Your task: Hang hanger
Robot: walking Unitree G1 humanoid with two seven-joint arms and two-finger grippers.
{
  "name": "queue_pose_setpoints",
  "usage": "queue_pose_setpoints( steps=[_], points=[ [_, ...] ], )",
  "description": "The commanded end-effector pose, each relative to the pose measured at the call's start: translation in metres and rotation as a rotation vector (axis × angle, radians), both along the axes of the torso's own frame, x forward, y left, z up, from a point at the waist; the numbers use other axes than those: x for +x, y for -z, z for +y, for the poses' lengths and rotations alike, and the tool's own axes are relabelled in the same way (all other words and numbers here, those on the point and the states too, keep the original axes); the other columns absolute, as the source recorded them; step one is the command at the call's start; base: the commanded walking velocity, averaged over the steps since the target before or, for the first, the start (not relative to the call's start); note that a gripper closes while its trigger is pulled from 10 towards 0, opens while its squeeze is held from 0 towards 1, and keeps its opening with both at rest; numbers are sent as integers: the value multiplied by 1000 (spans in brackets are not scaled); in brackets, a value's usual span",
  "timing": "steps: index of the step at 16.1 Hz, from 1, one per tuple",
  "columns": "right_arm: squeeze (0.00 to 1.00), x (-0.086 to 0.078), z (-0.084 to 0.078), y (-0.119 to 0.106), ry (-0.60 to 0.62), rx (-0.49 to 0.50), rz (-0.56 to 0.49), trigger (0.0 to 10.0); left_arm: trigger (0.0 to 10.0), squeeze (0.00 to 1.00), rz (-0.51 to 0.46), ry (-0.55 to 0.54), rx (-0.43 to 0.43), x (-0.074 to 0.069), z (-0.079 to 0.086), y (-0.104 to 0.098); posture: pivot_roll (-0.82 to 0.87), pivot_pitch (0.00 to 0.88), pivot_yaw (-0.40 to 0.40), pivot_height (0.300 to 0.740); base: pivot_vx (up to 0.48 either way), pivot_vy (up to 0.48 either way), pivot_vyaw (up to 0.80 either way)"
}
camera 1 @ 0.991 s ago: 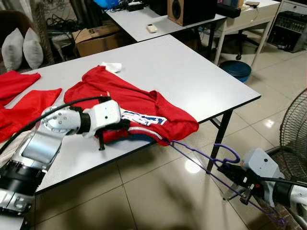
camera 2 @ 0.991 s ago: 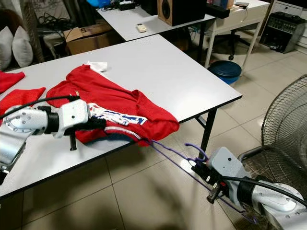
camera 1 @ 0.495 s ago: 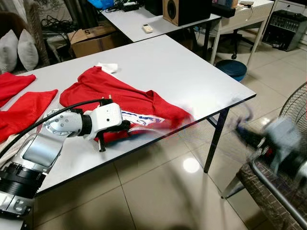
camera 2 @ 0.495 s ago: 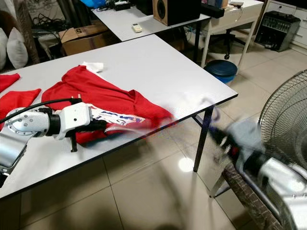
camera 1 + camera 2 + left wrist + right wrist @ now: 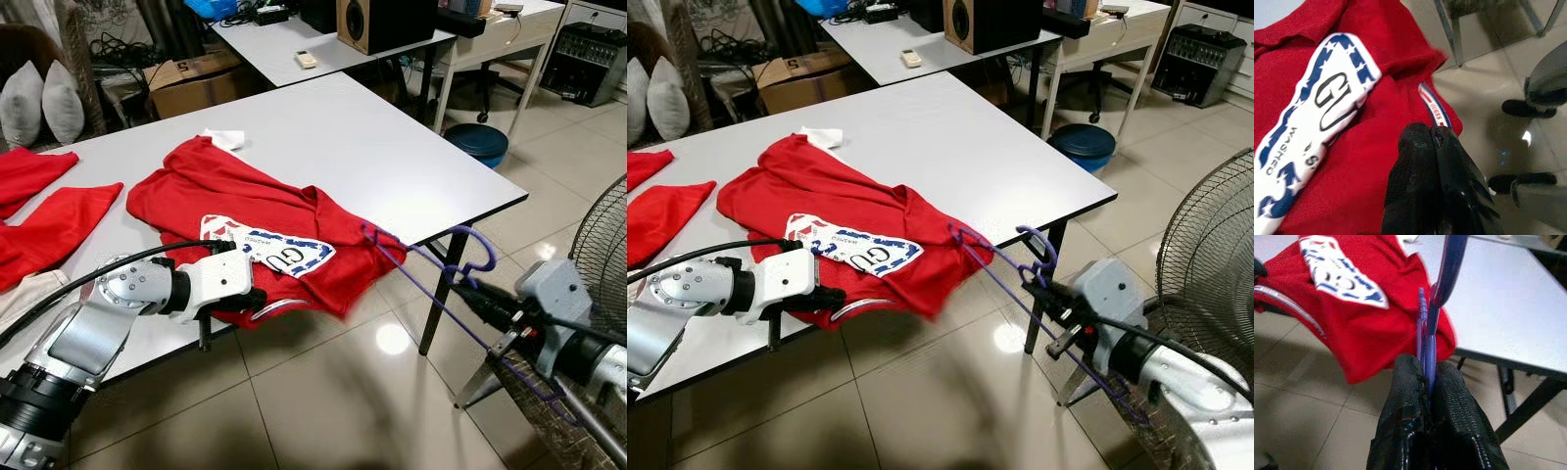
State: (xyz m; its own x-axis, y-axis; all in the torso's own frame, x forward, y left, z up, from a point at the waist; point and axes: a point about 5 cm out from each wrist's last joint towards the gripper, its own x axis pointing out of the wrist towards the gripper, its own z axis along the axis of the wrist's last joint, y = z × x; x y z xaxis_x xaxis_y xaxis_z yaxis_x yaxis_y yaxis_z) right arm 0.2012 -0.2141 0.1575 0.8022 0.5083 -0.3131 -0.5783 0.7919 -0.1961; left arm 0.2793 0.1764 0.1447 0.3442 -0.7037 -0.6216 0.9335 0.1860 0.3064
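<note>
A red T-shirt [image 5: 245, 196] with a white and blue logo patch [image 5: 269, 253] lies on the white table [image 5: 392, 137], its lower part hanging over the front edge. My left gripper [image 5: 247, 294] is shut on the shirt's edge at the table front; the left wrist view has its fingers [image 5: 1420, 156] pressed together on red cloth. My right gripper [image 5: 482, 300], off the table's right corner above the floor, is shut on a purple hanger [image 5: 431, 286]. The hanger's far end [image 5: 370, 233] meets the shirt's right edge, and its hook [image 5: 475, 250] stands upward. In the right wrist view, the hanger [image 5: 1429, 340] rises between the fingertips [image 5: 1410, 382].
More red garments [image 5: 49, 220] and a white cloth [image 5: 227, 138] lie on the table's left and far side. A standing fan [image 5: 602, 255] is close on the right. A blue basin [image 5: 477, 140] sits on the tiled floor beyond the corner. A second table with a speaker [image 5: 377, 22] stands behind.
My right gripper rose from low beside the table, bringing the hanger up to the shirt's edge. The shirt was dragged toward the front edge and its logo patch now faces up.
</note>
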Motion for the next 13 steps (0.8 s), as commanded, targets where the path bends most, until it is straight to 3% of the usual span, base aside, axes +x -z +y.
queue_pose_setpoints(
  steps=[1,8,10,11,12,13],
  points=[
    [0,-2,5,-1,-27,0,-3,10000,10000,1000,2,-9,-48,0,-2,-4,-259,0,121,740,0,0,0],
    [0,0,13,-6,-37,64,-42,10000,10000,1000,2,-26,-143,4,5,-15,-254,0,118,740,0,0,0],
    [0,1,18,-5,-45,71,-41,10000,10000,1000,7,-24,-158,4,-3,-6,-253,0,119,740,0,0,0],
    [0,2,18,-4,-46,70,-40,10000,10000,929,5,-22,-152,3,-10,2,-252,0,119,740,0,0,0],
    [0,2,19,-4,-47,69,-40,10000,10000,145,-9,-54,-135,6,-14,11,-253,0,122,740,0,0,0],
    [0,2,20,-4,-47,67,-39,10000,10000,0,-22,-91,-108,9,-14,21,-254,0,123,740,0,0,0]
  ],
)
